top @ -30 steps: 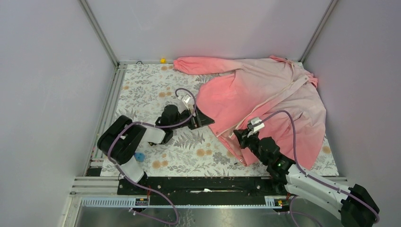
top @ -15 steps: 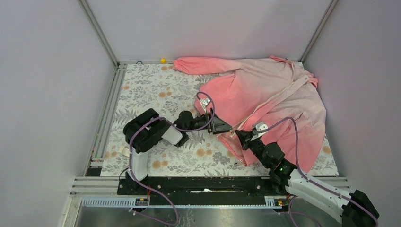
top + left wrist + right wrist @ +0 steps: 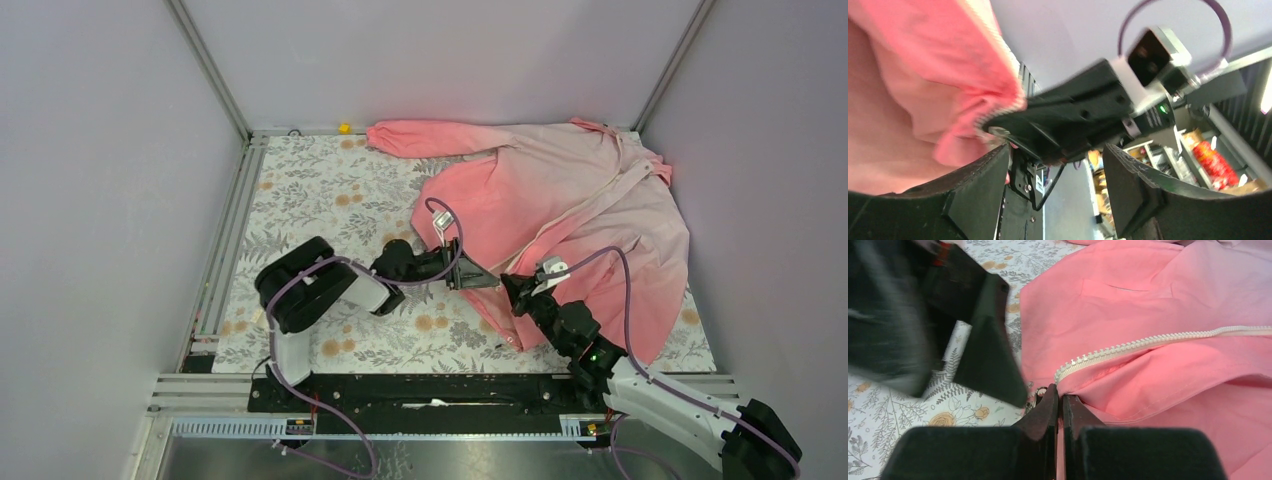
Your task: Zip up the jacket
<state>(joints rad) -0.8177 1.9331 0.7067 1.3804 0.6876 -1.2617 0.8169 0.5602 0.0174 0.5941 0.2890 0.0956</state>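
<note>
Jacket point(image 3: 560, 200) cloth comes closest to the arm bases at its lower hem, on the right half of the floral bench point(image 3: 320, 200). At that near hem the right gripper point(image 3: 507, 285) has its fingers pressed together on the bottom end of the white zipper point(image 3: 1148, 342). It pinches the pink edge and holds it a little off the bench.

Just to its left, the left gripper point(image 3: 488, 280) is raised and points rightward at the same corner. Its fingers point(image 3: 980, 192) are spread apart with nothing between them, and one dark fingertip sits just beside the zipper's end; whether it touches cannot be told.

Beyond the grippers, a single row of zipper teeth runs away along a front flap toward the collar point(image 3: 640, 160). The fabric is strong pink near the hem and fades paler toward the far right corner, where the collar lies bunched. One sleeve point(image 3: 420, 138) stretches left along the far edge of the bench, ending near a small yellow object point(image 3: 345, 127).
</note>
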